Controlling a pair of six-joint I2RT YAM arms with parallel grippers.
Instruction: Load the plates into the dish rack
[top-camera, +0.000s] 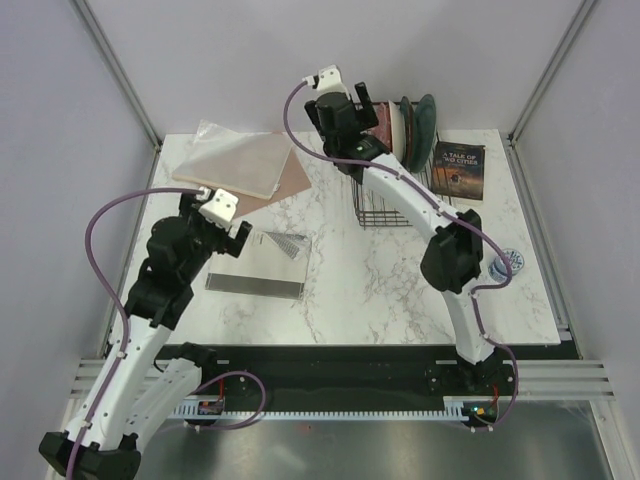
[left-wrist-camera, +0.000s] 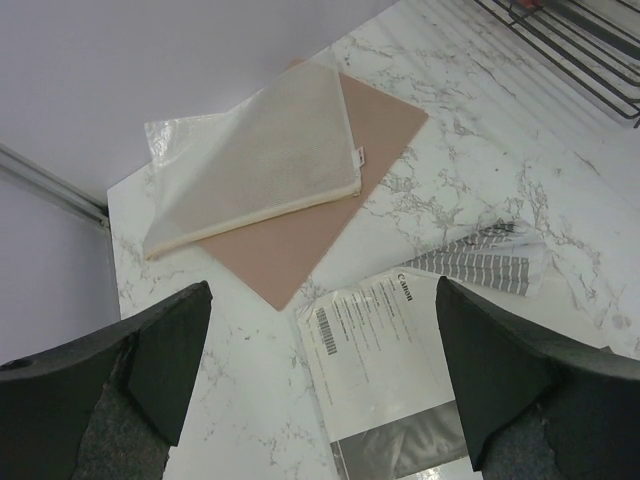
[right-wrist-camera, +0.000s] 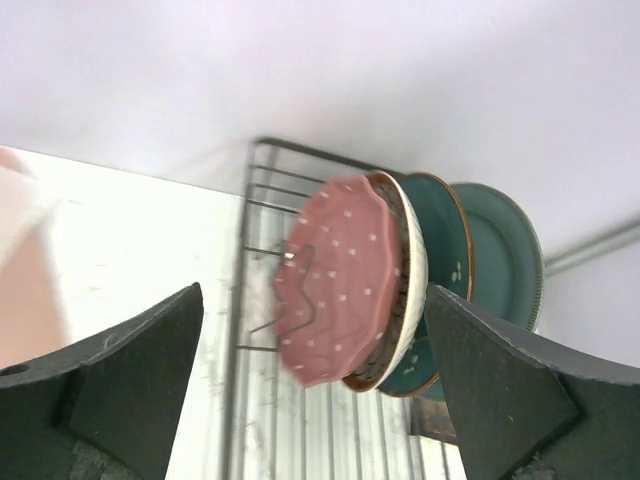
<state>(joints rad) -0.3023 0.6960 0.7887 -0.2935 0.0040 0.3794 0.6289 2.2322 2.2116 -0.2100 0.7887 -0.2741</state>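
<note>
1. Right wrist view: four plates (right-wrist-camera: 440, 250) stand on edge in the dish rack (right-wrist-camera: 252, 200), the pink plate (right-wrist-camera: 335, 280) outermost.
2. Best to back the right claw (right-wrist-camera: 312, 310) straight off the rack, clear of that pink plate.
3. It gapes wide and empty; the left claw (left-wrist-camera: 322, 290), equally spread and empty, hangs well left of the rack.

Looks like a robotics lab test cell: closed in by plain pale grey wall panels (top-camera: 60, 100) held in slanted aluminium frame posts (top-camera: 115, 75), with two white-and-black jointed robot arms, left (top-camera: 165, 270) and right (top-camera: 410, 200), fixed to a black base strip (top-camera: 330, 365) at the near edge of a white marble-patterned tabletop (top-camera: 400, 290). Shows loose purple cables (top-camera: 90, 235), a slotted white cable duct (top-camera: 330, 408) and extruded aluminium rails (top-camera: 560, 378) along the front. Mixes unrelated household props on one surface: a black wire dish rack (top-camera: 385, 213) with glazed plates (top-camera: 415, 125) on edge, a dark paperback book (top-camera: 459, 170), a printed Canon leaflet (left-wrist-camera: 380, 350).
</note>
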